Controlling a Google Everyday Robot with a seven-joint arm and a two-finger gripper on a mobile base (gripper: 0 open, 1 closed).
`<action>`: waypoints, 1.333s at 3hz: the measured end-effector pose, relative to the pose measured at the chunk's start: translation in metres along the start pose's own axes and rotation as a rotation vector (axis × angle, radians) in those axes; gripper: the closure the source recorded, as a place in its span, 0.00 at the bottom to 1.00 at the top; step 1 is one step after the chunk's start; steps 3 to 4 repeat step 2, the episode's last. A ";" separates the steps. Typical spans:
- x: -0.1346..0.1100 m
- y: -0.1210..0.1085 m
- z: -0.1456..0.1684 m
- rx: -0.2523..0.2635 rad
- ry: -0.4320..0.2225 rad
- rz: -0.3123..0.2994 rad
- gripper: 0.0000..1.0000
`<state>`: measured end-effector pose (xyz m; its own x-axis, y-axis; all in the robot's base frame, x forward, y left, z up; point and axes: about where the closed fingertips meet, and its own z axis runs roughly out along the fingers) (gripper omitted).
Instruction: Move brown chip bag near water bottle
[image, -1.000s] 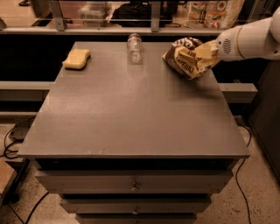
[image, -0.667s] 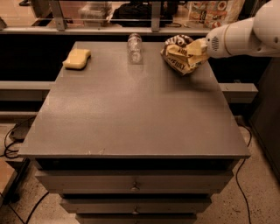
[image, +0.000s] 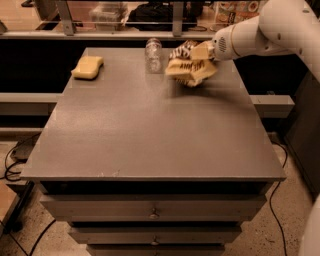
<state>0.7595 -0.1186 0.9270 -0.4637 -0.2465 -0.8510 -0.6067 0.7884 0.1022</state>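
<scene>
The brown chip bag (image: 189, 66) is crumpled, with cream-yellow ends and a dark patterned middle, and is being let go a little above the far right part of the grey table (image: 150, 130). My gripper (image: 204, 51) comes in from the right on a white arm and is opening at the bag's upper right side. The water bottle (image: 153, 54), small, clear and upright, stands at the table's far edge, just left of the bag with a narrow gap between them.
A small yellow sponge (image: 88, 67) lies at the far left of the table. The white arm (image: 270, 27) spans the upper right. Drawers (image: 152, 207) sit under the table front. Cables lie on the floor at left.
My gripper has carried the chip bag leftward along the far edge, from the right side to close beside the water bottle. The bottle and sponge have not moved.
</scene>
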 end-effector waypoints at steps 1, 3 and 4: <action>0.000 0.001 0.001 -0.002 0.000 0.000 0.04; 0.001 0.002 0.003 -0.004 0.002 0.000 0.00; 0.001 0.002 0.003 -0.004 0.002 0.000 0.00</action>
